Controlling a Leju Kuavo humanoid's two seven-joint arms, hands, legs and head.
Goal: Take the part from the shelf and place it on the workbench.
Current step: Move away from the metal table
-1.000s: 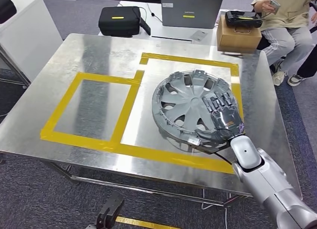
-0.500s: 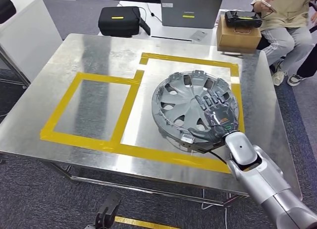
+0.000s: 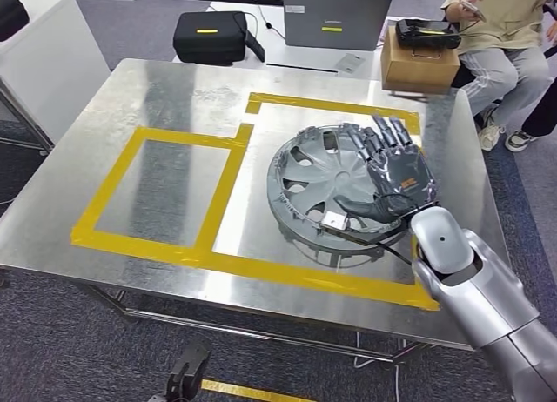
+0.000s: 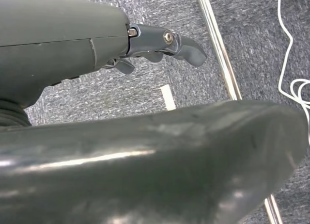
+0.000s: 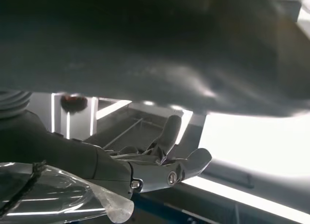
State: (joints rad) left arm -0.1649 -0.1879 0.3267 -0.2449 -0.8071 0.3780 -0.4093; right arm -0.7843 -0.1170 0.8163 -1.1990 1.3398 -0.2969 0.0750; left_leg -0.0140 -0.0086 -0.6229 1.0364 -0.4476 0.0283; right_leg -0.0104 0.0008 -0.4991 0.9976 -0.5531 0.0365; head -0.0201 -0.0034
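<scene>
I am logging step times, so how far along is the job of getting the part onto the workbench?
Nearly finished. Done: the grey plastic wheel cover is off the shelf and lies on the shiny metal workbench, inside the yellow tape outline. In hand: the right hand is over the cover's rim, fingers spread, thumb near the edge; whether it grips is unclear. Left: drawing the arm clear. The left hand hangs over the floor.

Grey hubcap [image 3: 322, 180] flat on workbench [image 3: 164, 97]
</scene>
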